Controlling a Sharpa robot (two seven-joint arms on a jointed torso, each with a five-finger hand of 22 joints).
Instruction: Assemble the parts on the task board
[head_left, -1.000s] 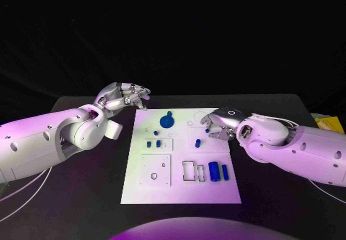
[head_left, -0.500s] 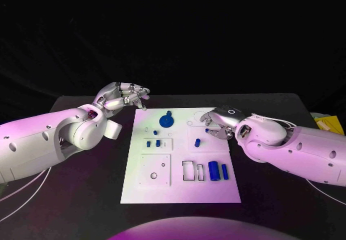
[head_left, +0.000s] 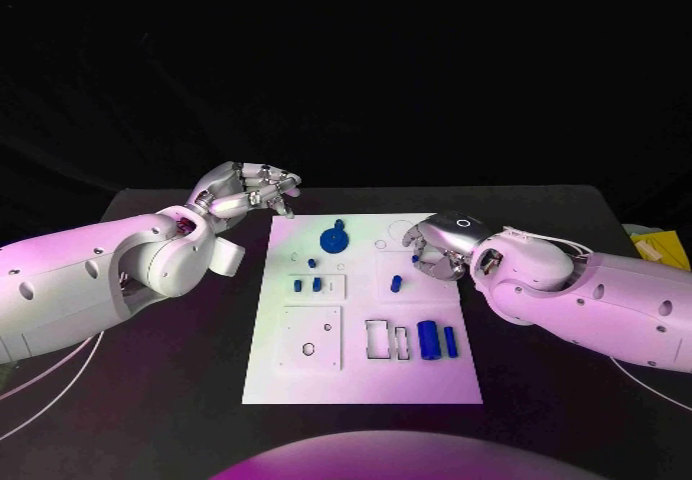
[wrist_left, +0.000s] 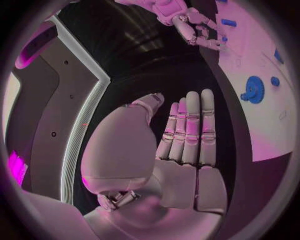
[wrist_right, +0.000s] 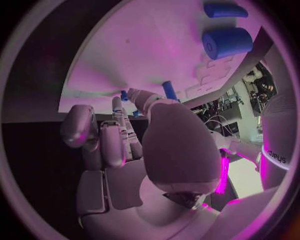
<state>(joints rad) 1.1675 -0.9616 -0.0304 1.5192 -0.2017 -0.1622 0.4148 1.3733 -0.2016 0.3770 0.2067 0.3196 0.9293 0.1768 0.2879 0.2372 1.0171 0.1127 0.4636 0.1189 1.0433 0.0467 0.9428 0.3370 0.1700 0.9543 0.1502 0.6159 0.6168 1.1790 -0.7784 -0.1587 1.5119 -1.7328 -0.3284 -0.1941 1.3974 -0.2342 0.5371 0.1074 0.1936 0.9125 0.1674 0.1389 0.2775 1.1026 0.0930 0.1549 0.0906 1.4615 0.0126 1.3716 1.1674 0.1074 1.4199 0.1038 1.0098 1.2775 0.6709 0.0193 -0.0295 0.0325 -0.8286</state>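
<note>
The white rectangular task board (head_left: 361, 310) lies flat in the middle of the black table (head_left: 562, 400), long side running away from you. Most small blue parts look unassembled — your job is early, by my reading. A round blue disc part with a knob (head_left: 333, 240) sits near the far end; two short blue pegs (head_left: 307, 286) stand in a square plate at mid-board; a small blue peg (head_left: 395, 284) lies just off your right hand. Near the front, a thick blue cylinder (head_left: 428, 339) and a thinner blue bar (head_left: 450, 343) lie loose beside an empty rectangular outline. Round holes in the lower-left plate are unfilled.

Your right hand (head_left: 436, 247) hangs over the board's far right part, fingers curled down toward the small peg — whether it grips anything, I cannot tell. Your left hand (head_left: 248, 192) is off the board's far left corner, fingers curled in, nothing in them.
</note>
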